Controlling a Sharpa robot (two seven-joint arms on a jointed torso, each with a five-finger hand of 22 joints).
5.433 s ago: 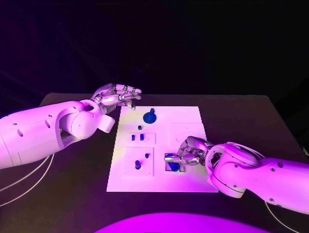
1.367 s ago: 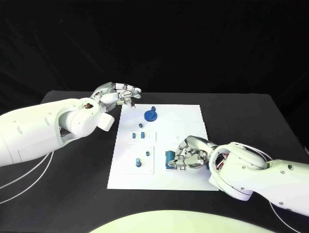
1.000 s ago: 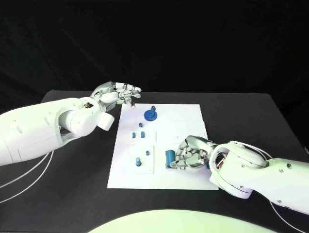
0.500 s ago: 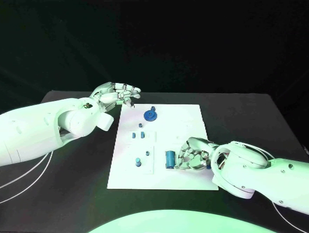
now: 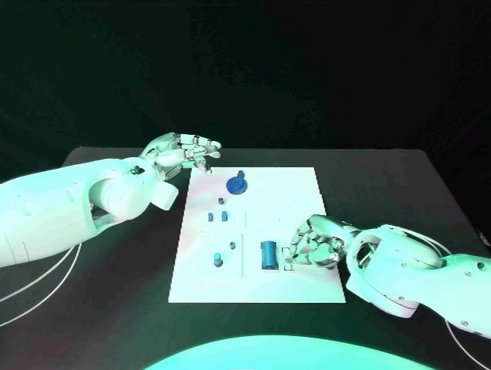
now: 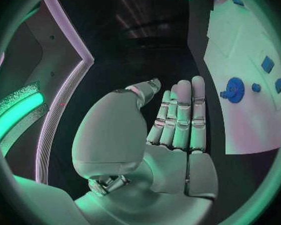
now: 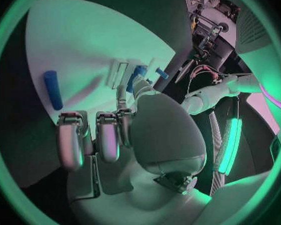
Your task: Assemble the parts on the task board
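Here, the right silver hand (image 5: 315,248) is hovering empty, fingers curled, beside a blue plastic cylinder (image 5: 268,253) on the white task board (image 5: 290,193); the left silver hand (image 5: 185,152) is hovering with straight fingers, empty.

Looked down from the head onto the table (image 5: 423,185), task board (image 5: 284,193) centred, both arms entering from the sides. Sat close behind the left hand (image 6: 172,130) at its wrist, facing along the fingers past the board's far end with the blue gear (image 6: 234,90). Sat close behind the right hand (image 7: 115,135), facing the board's near end and the blue cylinder (image 7: 52,89). Shared the board across all three.
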